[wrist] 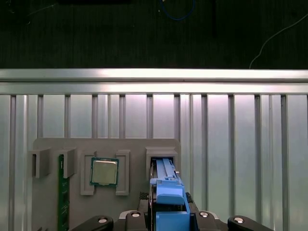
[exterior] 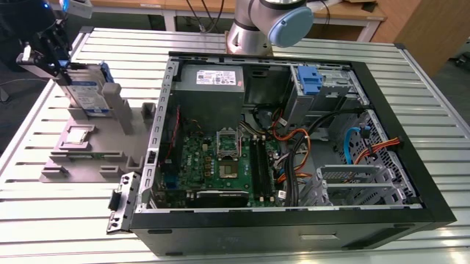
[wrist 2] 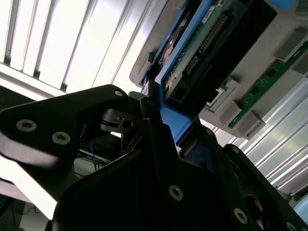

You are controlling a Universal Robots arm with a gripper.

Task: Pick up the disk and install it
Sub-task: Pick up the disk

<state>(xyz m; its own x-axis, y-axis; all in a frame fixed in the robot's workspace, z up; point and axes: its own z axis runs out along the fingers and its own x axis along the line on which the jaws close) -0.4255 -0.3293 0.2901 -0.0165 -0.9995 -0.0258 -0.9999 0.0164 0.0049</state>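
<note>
Pick-up stage, under way. Gripper [exterior: 60, 71] at top edge of disk [exterior: 89, 94]. Jaws appear clamped on its blue carrier frame (second wrist view partly masked). Disk upright in slot of grey fixture [exterior: 81, 159], beside open computer case [exterior: 433, 187]. Lift-out not evident. Install outstanding.

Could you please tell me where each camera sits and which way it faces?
Exterior view: high off the arm, looking down on the table, open computer case and disk; shows arm base and gripper.
First wrist view: on the arm, looking along the gripper at the disk in its grey holder.
Second wrist view: close behind the gripper, facing the disk's circuit-board side.
Shared: disk and gripper, in all three.
</note>
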